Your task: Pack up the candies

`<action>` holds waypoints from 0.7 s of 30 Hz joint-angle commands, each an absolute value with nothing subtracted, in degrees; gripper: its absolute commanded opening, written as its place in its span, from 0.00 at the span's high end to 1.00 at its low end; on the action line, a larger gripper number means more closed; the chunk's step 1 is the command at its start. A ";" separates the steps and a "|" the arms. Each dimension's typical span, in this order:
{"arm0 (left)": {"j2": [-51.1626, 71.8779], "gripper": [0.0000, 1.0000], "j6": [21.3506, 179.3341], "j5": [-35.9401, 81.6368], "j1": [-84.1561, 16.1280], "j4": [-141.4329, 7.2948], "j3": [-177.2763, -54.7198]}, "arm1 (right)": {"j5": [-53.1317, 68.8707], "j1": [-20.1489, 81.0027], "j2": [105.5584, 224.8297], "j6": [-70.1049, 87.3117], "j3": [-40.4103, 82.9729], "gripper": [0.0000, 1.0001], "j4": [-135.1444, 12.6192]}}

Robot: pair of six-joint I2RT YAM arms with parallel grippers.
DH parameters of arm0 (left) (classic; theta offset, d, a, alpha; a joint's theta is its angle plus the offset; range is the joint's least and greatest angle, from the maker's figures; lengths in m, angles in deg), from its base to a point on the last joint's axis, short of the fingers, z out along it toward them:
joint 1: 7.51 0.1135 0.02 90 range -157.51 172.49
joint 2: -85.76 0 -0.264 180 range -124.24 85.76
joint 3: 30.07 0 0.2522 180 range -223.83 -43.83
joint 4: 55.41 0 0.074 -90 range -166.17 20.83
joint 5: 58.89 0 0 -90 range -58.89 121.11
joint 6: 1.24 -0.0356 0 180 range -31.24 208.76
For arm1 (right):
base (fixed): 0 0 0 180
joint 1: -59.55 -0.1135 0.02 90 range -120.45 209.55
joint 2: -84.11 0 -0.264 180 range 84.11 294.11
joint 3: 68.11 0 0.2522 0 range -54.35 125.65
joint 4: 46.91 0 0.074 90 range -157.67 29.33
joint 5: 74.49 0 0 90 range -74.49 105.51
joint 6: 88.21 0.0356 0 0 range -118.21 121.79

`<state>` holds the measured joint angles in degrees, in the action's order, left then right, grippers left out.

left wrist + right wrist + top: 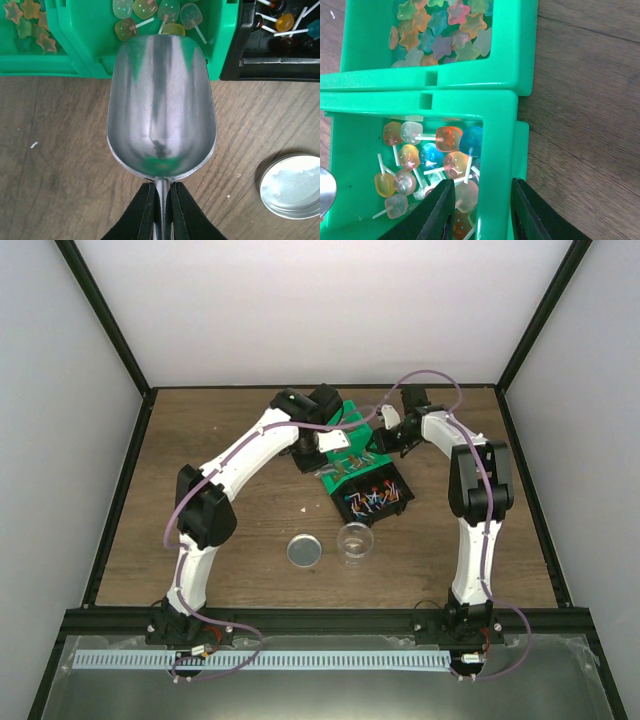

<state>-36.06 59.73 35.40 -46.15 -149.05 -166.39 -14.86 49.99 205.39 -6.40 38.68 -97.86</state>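
At the green bin (216,45), my left hand (161,192) clamps the scoop (161,100) by its handle; my right hand (482,187) straddles the bin wall beside the candies (427,160), grip undetermined.

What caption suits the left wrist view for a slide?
Empty metal scoop, held by its handle, faces a green bin of lollipops; a round metal lid lies nearby on the wood table.

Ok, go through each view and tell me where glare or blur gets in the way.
Top external: even light, candies too small to resolve. Left wrist: scoop mirrors the green bin, lid glares pale. Right wrist: lollipops sharp, near fingers dark, featureless.
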 commanded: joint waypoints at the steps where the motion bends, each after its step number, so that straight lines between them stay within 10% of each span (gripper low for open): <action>1: -37.50 0.96 56.94 39.79 -47.69 -150.08 -167.42 | -18.51 47.75 204.87 -4.41 40.05 0.67 -95.88; 21: -41.68 0.96 53.72 46.95 -49.00 -150.03 -163.45 | -21.24 44.35 205.00 -2.10 37.86 0.73 -93.56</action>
